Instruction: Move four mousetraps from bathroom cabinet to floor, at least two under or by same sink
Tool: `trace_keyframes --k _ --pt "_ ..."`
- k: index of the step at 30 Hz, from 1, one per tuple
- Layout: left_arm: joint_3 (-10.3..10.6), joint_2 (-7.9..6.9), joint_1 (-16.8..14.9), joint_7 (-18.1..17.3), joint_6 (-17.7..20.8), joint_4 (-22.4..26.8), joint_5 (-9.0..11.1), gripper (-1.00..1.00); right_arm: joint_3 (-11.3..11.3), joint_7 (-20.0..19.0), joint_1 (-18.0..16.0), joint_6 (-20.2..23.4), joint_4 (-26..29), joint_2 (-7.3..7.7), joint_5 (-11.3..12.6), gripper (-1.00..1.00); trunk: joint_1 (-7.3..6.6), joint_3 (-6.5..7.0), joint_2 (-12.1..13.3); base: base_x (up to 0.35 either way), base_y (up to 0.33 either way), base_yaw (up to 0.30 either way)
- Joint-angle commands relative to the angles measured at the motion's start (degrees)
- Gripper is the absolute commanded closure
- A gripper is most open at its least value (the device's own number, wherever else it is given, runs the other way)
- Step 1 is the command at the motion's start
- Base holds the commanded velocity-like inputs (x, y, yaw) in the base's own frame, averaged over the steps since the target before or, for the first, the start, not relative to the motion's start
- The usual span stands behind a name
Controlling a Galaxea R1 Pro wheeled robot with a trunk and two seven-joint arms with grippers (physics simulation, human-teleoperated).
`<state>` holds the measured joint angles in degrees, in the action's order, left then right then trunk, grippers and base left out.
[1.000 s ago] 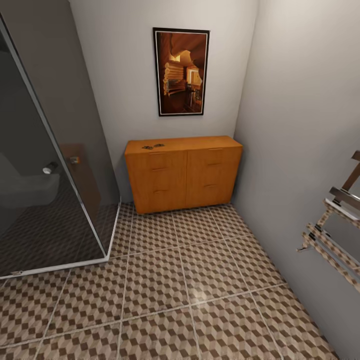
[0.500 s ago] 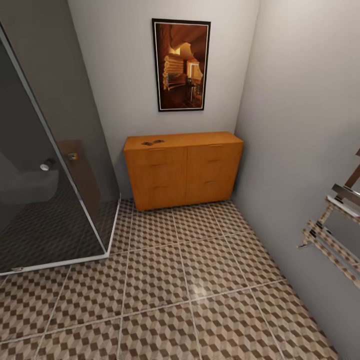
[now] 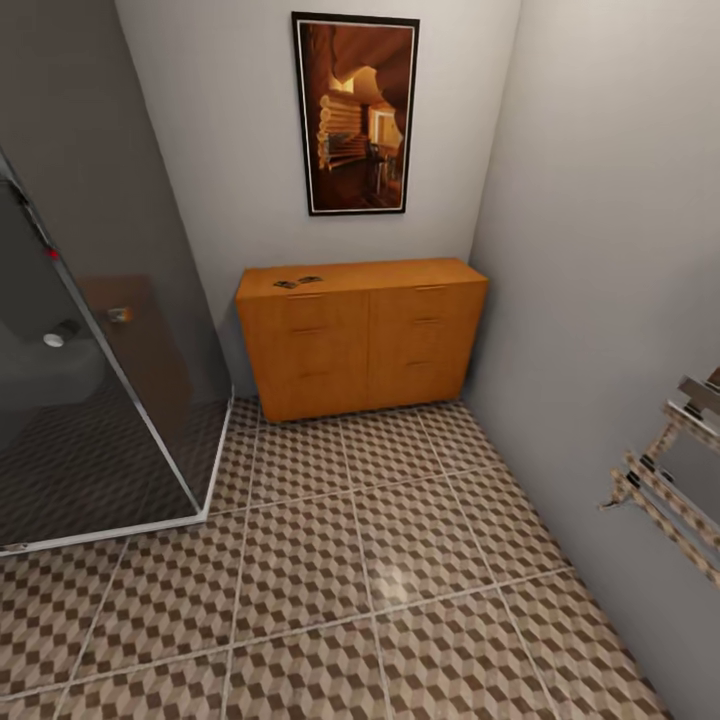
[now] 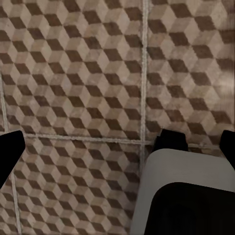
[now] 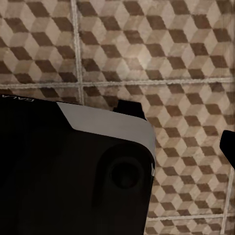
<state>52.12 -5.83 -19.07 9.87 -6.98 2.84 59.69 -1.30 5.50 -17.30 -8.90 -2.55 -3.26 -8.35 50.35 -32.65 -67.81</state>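
The orange-brown cabinet (image 3: 360, 340) stands against the far wall in the head view. Small dark mousetraps (image 3: 297, 282) lie close together on its top near the left end; how many I cannot tell. The cube-patterned bathroom floor (image 3: 330, 560) stretches from me to the cabinet. In the left wrist view my left gripper (image 4: 118, 149) hangs open over the floor tiles (image 4: 83, 73), holding nothing. In the right wrist view one black fingertip (image 5: 228, 147) of my right gripper sits at the frame's edge, spread wide above the tiles (image 5: 161, 54). The sink is out of view.
A dark glass shower enclosure (image 3: 90, 380) fills the left side. A grey wall (image 3: 600, 250) runs along the right, with a chrome towel rail (image 3: 665, 490) sticking out. A framed picture (image 3: 355, 115) hangs above the cabinet. My own white and black body (image 4: 186, 196) shows under the wrists.
The whole head view has shifted: the cabinet looks slightly larger and sits a little further left, so the camera moved closer. The mousetraps have not moved on the cabinet top.
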Motion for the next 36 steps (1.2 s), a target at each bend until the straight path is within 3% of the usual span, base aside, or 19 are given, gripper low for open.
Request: trace_keyframes --k 1,11,24,36 --pt "0.48 -0.04 0.00 0.34 -0.05 0.15 0.39 -1.00 -0.10 0.41 -0.10 -0.33 -0.26 -0.03 -0.52 -1.00 0.03 -0.14 -0.03 0.280 -0.138 0.000" --pt "0.49 -0.05 0.00 0.39 -0.05 0.14 0.42 -1.00 -0.11 0.56 -0.10 -0.33 -0.26 -0.07 -0.69 -1.00 0.03 -1.08 -0.03 0.252 -0.131 0.000" --pt "0.44 0.11 0.00 0.42 0.03 0.21 0.43 -1.00 -0.11 0.55 -0.10 -0.25 -0.30 -0.16 -0.85 -1.00 0.03 -2.26 -0.03 0.034 -0.018 0.007" --pt "0.45 -0.05 0.00 0.42 0.04 0.15 0.43 -1.00 -0.11 0.40 -0.10 -0.24 -0.33 -0.41 -0.88 -1.00 0.03 -2.45 -0.03 0.232 -0.110 0.004"
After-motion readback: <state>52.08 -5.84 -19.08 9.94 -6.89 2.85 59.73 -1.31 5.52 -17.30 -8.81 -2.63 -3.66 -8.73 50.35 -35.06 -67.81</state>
